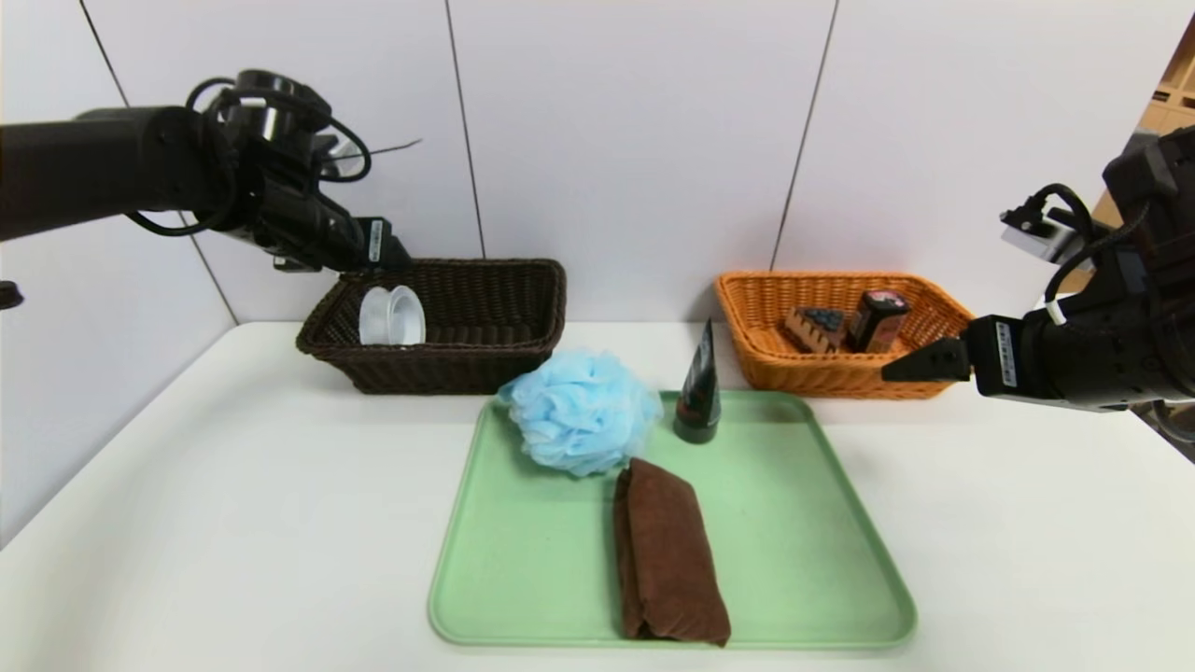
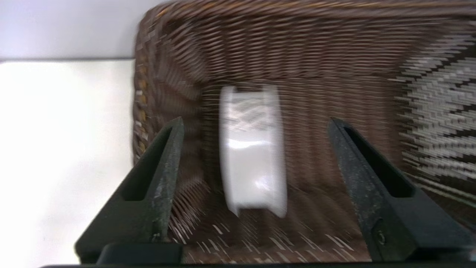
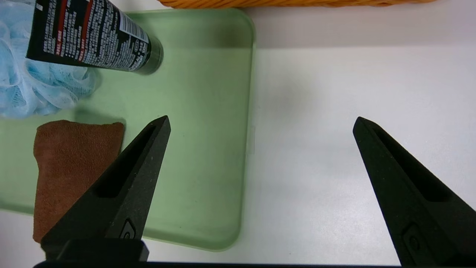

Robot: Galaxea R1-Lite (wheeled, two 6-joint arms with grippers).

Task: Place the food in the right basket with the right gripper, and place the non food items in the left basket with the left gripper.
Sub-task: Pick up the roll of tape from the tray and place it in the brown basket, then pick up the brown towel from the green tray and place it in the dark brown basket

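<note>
My left gripper (image 1: 397,259) is open above the left end of the dark brown basket (image 1: 504,359). The white tub (image 1: 392,315) lies on its side inside that basket, apart from the fingers; the left wrist view shows it (image 2: 253,149) free between my open jaws. My right gripper (image 1: 892,369) is open and empty in front of the orange-tan basket (image 1: 840,378), which holds the cake wedge (image 1: 810,329) and the black carton (image 1: 876,320). The blue bath puff (image 1: 581,411), the black tube (image 1: 698,392) and the brown towel (image 1: 667,551) sit on the green tray (image 1: 803,523).
The tray lies at the middle of the white table, in front of both baskets. The right wrist view shows the tray's edge (image 3: 245,149), the tube (image 3: 93,33), the puff (image 3: 33,89) and the towel (image 3: 70,167). A white tiled wall stands behind the baskets.
</note>
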